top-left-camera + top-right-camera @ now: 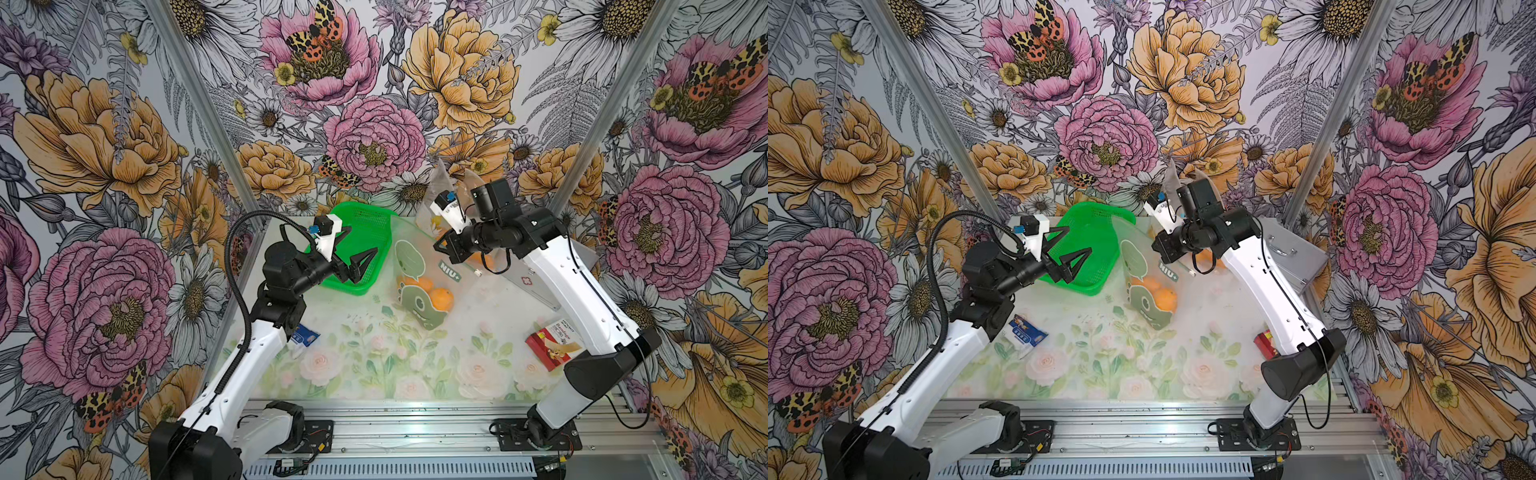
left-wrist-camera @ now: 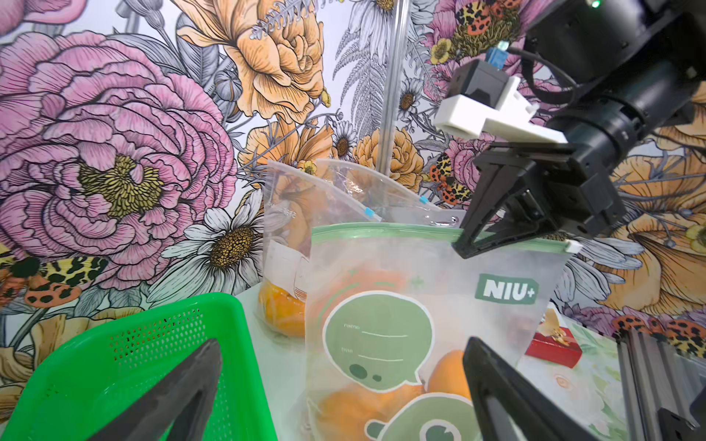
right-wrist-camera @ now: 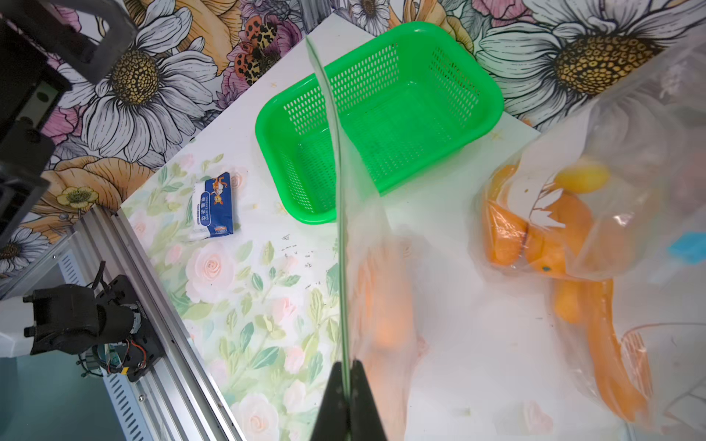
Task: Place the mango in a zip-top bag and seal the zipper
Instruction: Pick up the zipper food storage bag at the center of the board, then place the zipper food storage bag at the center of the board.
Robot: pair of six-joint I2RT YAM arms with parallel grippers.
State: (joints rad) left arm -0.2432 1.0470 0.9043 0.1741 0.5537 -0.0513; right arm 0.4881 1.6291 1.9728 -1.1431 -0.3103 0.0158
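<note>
Frosted zip-top bag [image 1: 409,259], green-printed, held upright mid-table; rounded orange mango [image 1: 441,299] seen inside, at bottom. Green zipper strip [image 2: 382,229] pinched between right gripper [image 3: 347,366] fingers. Left gripper [image 1: 362,240] fingers spread wide over perforated green basket [image 1: 372,216], 10 o'clock of bag.

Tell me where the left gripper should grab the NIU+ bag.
Pinch the green zipper strip at its free corner, nearest the green basket. The NIU+ bag stands upright, the right gripper shut on the strip's other end, so the left gripper should probably come from the basket side.
</note>
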